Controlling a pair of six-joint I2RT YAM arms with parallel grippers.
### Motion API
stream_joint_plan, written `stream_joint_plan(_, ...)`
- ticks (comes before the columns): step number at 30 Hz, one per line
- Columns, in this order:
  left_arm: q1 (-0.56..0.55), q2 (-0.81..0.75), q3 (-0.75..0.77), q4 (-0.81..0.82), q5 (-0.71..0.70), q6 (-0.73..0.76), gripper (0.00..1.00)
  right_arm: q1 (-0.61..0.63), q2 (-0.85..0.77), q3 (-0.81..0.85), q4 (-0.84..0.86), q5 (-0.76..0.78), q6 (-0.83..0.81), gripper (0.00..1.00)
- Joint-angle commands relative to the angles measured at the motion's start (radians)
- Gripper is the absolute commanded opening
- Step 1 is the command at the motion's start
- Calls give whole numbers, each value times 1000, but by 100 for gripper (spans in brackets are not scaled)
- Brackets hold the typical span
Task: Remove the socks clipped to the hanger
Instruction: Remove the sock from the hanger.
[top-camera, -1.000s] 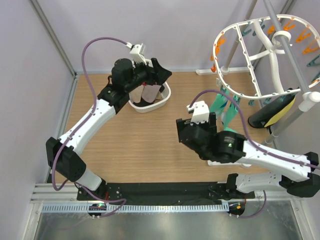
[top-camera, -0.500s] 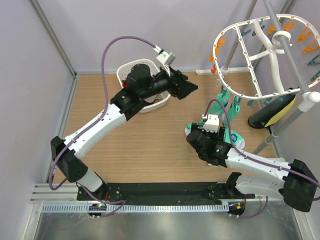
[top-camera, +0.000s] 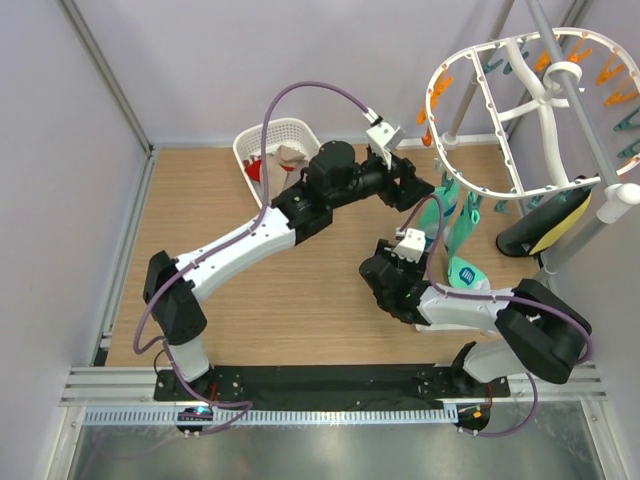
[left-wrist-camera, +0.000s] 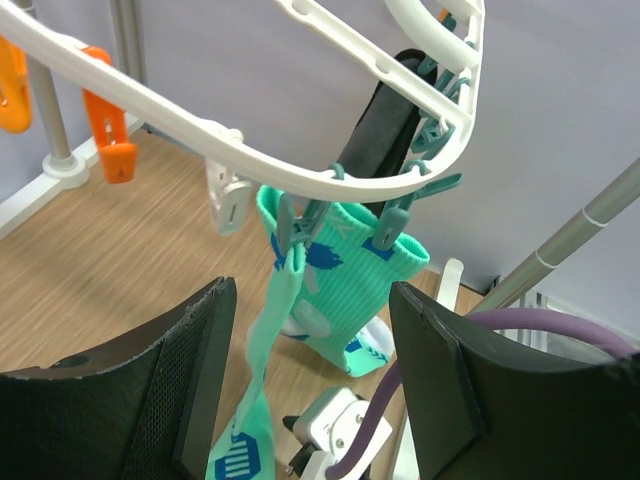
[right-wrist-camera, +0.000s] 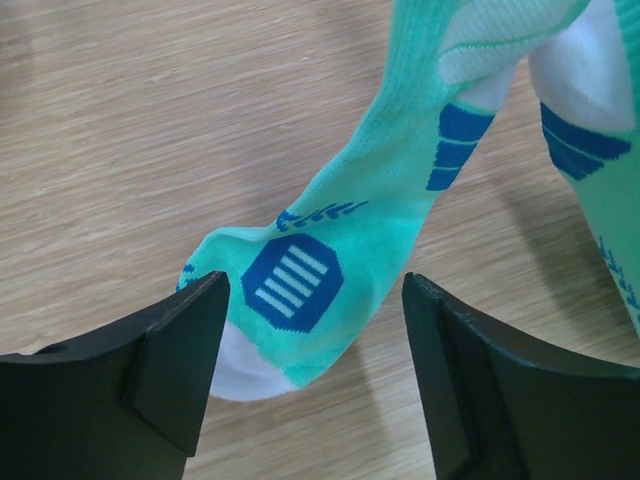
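Observation:
The white oval hanger (top-camera: 498, 112) stands at the back right, and two teal socks (top-camera: 446, 214) are clipped to its lower rim (left-wrist-camera: 300, 168). In the left wrist view two teal socks hang from teal pegs, and a black sock (left-wrist-camera: 385, 118) hangs behind them. My left gripper (left-wrist-camera: 310, 385) is open just below the rim, with the teal socks ahead of its fingers and untouched. My right gripper (right-wrist-camera: 315, 370) is open low over the floor. The toe of a teal sock (right-wrist-camera: 305, 290) lies just ahead of its fingers.
A white perforated basket (top-camera: 262, 142) at the back holds red and beige socks. Orange pegs (left-wrist-camera: 108, 135) dangle from the hanger's left side. The stand's grey pole (top-camera: 585, 150) and a black-and-yellow sock (top-camera: 548, 222) are on the right. The right arm's white camera block (left-wrist-camera: 335, 428) sits under my left gripper.
The left arm has swung right, from the basket to the hanger's rim. The right wrist has dropped and drawn in beside the teal sock's foot. Both grippers have narrowed a little.

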Motion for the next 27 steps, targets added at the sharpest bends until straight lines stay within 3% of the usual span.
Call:
stream_joint_plan(1, -41, 16, 51, 107, 1, 23, 67, -2, 46, -19, 121, 79, 56, 75)
stream_joint_plan(4, -45, 44, 70, 140, 34, 13, 67, -5, 63, -19, 124, 85, 65, 60)
stream_joint_plan(5, -47, 49, 79, 145, 34, 13, 67, -5, 60, -19, 124, 83, 64, 45)
stream_joint_plan(8, -47, 79, 113, 142, 29, -1, 68, -11, 65, -8, 74, 77, 119, 20)
stream_joint_plan(12, -51, 134, 185, 90, 42, 1, 68, -10, 71, -6, 49, 51, 169, 1)
stream_joint_plan(21, -71, 154, 171, 70, -12, 38, 66, -10, 37, -25, 62, 39, 157, 3)
stream_joint_plan(22, -73, 154, 154, 76, -15, 38, 65, -8, 22, -14, 4, 46, 181, 30)
stream_joint_plan(23, -74, 151, 150, 78, -18, 41, 65, -10, 9, -9, -27, 66, 204, 44)
stream_joint_plan(25, -76, 141, 136, 79, -46, 42, 64, -7, -10, -14, -72, 76, 246, 61)
stream_joint_plan(27, -76, 130, 110, 93, -54, 42, 64, -7, -24, -20, -80, 88, 286, 67)
